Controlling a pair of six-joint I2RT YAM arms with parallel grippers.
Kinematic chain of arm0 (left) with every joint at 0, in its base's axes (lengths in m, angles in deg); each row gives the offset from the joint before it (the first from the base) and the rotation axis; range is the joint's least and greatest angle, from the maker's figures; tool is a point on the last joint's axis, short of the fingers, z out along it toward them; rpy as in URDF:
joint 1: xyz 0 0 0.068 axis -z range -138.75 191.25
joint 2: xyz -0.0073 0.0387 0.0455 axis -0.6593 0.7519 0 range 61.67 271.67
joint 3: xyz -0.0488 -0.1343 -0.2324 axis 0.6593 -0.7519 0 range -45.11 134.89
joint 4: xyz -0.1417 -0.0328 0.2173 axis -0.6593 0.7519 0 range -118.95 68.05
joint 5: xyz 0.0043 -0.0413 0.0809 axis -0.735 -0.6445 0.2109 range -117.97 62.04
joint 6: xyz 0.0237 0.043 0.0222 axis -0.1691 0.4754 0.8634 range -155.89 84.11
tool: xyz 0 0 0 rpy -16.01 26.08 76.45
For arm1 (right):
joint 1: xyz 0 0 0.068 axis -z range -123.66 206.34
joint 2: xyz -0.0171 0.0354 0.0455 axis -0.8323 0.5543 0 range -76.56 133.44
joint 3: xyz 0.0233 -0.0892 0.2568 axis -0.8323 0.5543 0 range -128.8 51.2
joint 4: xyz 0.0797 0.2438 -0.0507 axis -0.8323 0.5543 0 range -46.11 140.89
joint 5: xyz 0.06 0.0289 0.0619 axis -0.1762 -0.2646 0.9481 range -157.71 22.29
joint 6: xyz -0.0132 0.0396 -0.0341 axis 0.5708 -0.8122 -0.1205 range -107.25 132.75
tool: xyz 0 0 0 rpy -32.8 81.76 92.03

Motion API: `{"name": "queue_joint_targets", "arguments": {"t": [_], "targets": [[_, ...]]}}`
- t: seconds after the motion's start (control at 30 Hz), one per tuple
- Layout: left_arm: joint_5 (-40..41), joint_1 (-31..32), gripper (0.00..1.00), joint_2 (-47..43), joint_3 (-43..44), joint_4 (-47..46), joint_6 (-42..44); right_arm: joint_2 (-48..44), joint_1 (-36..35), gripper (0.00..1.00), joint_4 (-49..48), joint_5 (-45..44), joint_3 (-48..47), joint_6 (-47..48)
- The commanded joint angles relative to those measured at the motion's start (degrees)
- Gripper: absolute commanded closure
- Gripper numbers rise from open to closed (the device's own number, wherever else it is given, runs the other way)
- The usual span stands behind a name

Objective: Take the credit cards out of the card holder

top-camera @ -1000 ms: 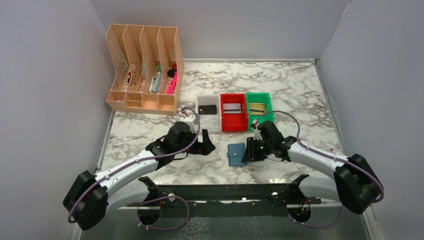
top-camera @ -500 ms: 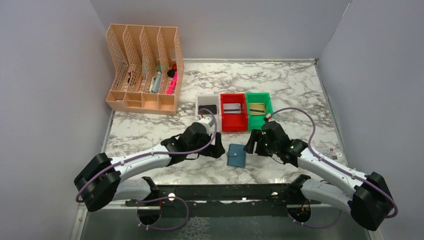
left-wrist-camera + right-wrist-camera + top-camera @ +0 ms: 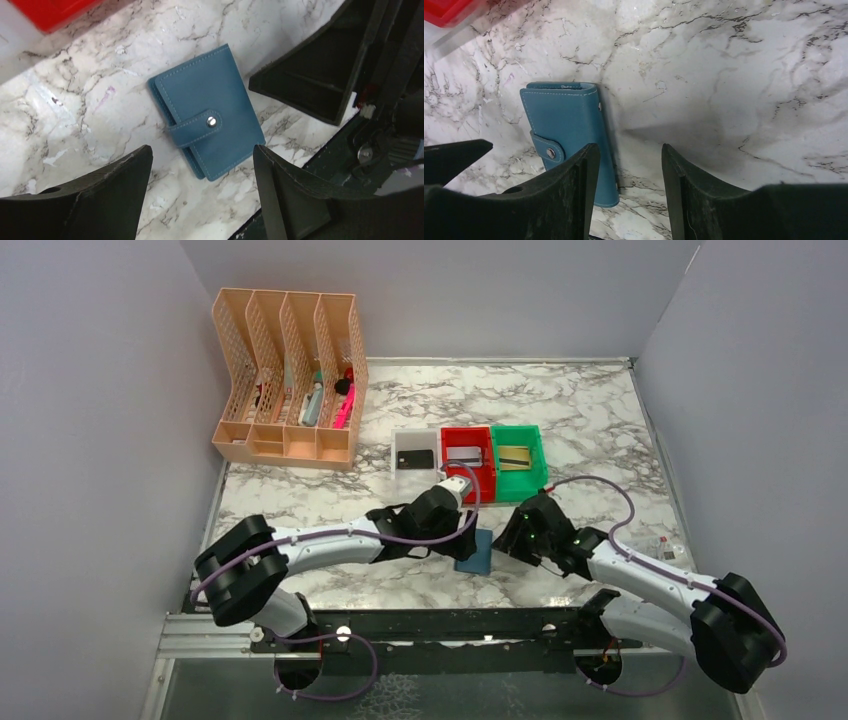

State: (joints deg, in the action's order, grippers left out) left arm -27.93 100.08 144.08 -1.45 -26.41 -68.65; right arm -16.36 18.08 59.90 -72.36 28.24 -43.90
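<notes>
Card holder [image 3: 474,552] lies shut on the marble table [image 3: 600,410], snap strap [image 3: 197,131] fastened, close to the near edge at mid-width. Your left gripper [image 3: 202,147] sits at its 9 o'clock, jaws spread wide, one finger on either side of the blue cover. You cannot tell from these views whether it touches. Your right gripper [image 3: 630,146] sits at its 3 o'clock, jaws also apart with the holder's edge and bare marble between them. One of its fingers hides the holder's near corner in the wrist view. Credit cards [image 3: 462,454] lie at the holder's 12 o'clock: black in the white bin [image 3: 398,445], silver in the red bin [image 3: 490,475], gold in the green bin [image 3: 520,485]. Peach file rack [image 3: 285,370] stands at 10 o'clock, well apart.
</notes>
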Motion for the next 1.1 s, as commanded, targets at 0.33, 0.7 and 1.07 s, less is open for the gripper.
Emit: {"name": "queue_joint_targets", "arguments": {"t": [0.33, 0.7, 1.07], "targets": [[16.9, -1.8, 0.18, 12.7, 13.8, 8.6, 6.6, 4.0, 7.4, 0.38, 2.6, -10.8, -13.3, 14.8], [14.9, -4.2, 0.18, 14.7, 14.3, 8.6, 6.7, 13.2, 25.0, 0.13, 1.8, -3.3, -24.6, 26.0], [8.8, -4.2, 0.17, 12.6, 12.3, 6.5, 5.8, 21.6, 27.2, 0.05, -4.5, 14.9, -26.8, 30.3]]}}
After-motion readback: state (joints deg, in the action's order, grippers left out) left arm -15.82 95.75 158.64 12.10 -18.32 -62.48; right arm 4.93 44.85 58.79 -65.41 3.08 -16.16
